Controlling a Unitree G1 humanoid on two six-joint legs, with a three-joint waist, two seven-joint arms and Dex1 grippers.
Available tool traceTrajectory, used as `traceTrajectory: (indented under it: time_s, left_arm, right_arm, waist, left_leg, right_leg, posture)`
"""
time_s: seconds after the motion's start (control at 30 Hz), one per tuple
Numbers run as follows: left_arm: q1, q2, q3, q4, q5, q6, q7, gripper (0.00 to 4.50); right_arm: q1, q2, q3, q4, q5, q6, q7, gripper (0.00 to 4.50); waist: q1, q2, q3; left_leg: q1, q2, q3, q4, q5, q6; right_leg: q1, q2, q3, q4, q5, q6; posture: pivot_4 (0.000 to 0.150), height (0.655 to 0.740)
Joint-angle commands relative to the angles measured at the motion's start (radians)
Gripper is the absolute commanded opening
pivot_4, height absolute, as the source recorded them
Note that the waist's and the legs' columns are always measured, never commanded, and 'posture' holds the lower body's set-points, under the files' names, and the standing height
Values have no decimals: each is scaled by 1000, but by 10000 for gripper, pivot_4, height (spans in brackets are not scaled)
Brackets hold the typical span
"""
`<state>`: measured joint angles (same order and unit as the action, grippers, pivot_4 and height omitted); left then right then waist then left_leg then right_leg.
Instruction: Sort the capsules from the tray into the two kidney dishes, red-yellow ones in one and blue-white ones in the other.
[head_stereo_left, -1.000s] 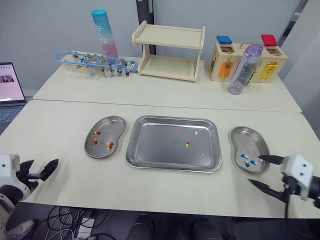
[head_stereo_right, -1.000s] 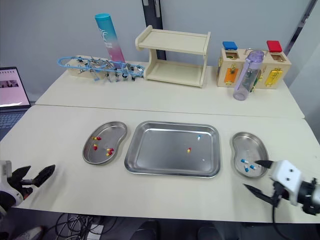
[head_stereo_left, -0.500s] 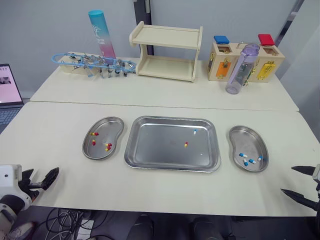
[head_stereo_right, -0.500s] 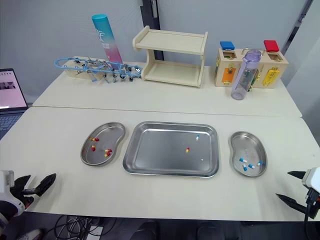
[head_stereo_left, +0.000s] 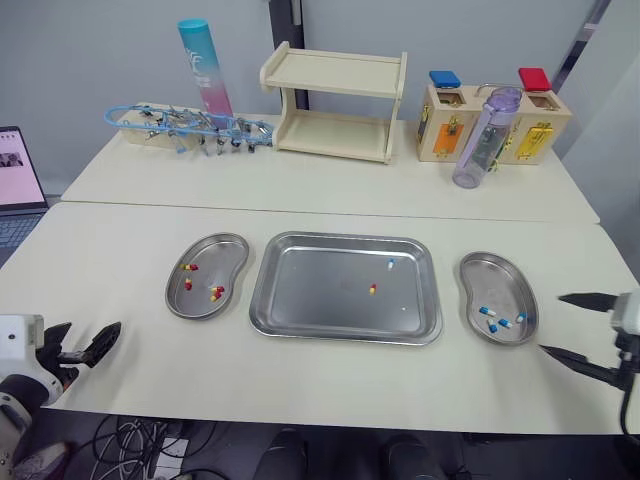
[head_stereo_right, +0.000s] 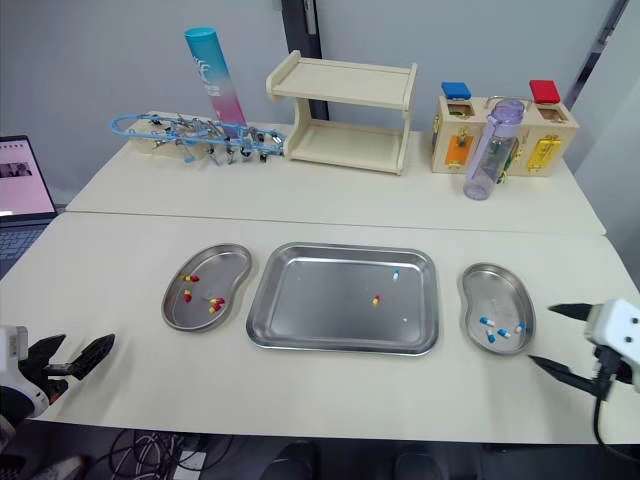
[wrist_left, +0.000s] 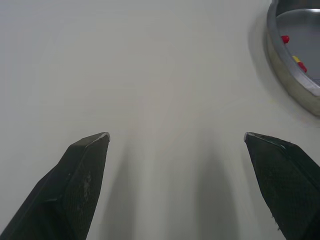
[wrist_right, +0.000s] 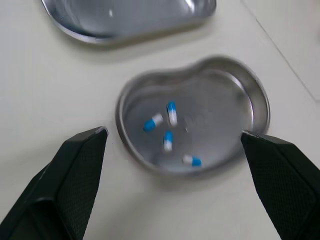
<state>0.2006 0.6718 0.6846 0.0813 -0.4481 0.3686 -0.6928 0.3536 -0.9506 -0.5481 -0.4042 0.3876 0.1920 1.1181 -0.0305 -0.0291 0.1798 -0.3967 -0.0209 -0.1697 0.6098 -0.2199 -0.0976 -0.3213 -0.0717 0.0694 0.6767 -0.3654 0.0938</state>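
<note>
The steel tray (head_stereo_left: 310, 300) lies mid-table and holds one red-yellow capsule (head_stereo_left: 372, 289) and one blue-white capsule (head_stereo_left: 391, 264). Left of it, a kidney dish (head_stereo_left: 235, 246) contains several red-yellow capsules (head_stereo_left: 216, 293). Right of the tray, the other kidney dish (head_stereo_left: 486, 274) holds several blue-white capsules (wrist_right: 170, 112). My left gripper (head_stereo_left: 88, 337) is open and empty near the table's front left edge, well short of the left dish (wrist_left: 290, 82). My right gripper (head_stereo_left: 551, 323) is open and empty just right of the right dish (wrist_right: 240, 85), its fingers pointing at it.
On the rear table stand a wooden shelf (head_stereo_left: 335, 105), a blue-pink tube (head_stereo_left: 203, 65), a rack of blue clips (head_stereo_left: 190, 128), a purple bottle (head_stereo_left: 477, 140) and a wooden lock box (head_stereo_left: 490, 115). A laptop (head_stereo_left: 15, 185) sits at far left.
My right gripper drew back from the right dish toward the table's right front, then returned leftward toward the dish. The left gripper has hardly moved. The camera shifted slightly.
</note>
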Motion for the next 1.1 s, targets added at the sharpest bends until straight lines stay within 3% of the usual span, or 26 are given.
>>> traceTrajectory:
  time_s: [0.03, 0.2, 0.4, 0.67, 0.97, 1.1]
  left_arm:
    - [3, 17, -21, -67, -9, -7, -20, 44815]
    - [5, 37, -50, -107, -10, -7, -53, 44815]
    - [-36, 142, -155, -149, 13, -82, -214, 44815]
    - [-267, 188, -425, -242, 21, -116, -378, 44815]
    - [-553, 79, -735, -211, 27, 4, -457, 44815]
    - [-644, -15, -854, -101, 107, -59, -473, 35009]
  right_arm:
    - [-15, 64, 102, -198, 67, 69, -86, 45000]
    - [-30, 233, 358, -307, -15, 87, -254, 45000]
    - [-96, 359, 540, -237, -152, 53, -372, 45000]
    - [-92, 392, 605, -221, -172, 56, -418, 45000]
    - [-81, 405, 622, -245, -170, 75, -457, 45000]
    - [-84, 410, 652, -246, -181, 81, -468, 45000]
  waist:
    - [0, 0, 0]
    - [0, -2, -1]
    - [0, 0, 0]
    - [1, 1, 0]
    - [-5, 1, 0]
    - [-5, 1, 0]
  left_leg:
    - [0, 0, 0, 0, 0, 0]
    - [0, 0, -1, 0, 0, 0]
    - [0, 0, 0, 0, 0, 0]
    - [-1, -1, -1, -1, 0, 0]
    - [-1, 0, -1, -1, 0, 0]
    - [-1, 0, -1, 0, 0, 0]
  right_leg:
    - [0, 0, 0, 0, 0, 0]
    - [0, 0, 0, 0, 0, 0]
    - [-2, 0, 1, 1, 0, 0]
    - [-2, 0, 0, 1, 0, 0]
    - [-3, 1, 0, 3, 0, 0]
    - [-3, 2, 0, 3, 0, 0]
  posture:
    - [1500, 7400]
    - [1500, 7400]
    - [1500, 7400]
    - [1500, 7400]
    - [1500, 7400]
    - [1500, 7400]
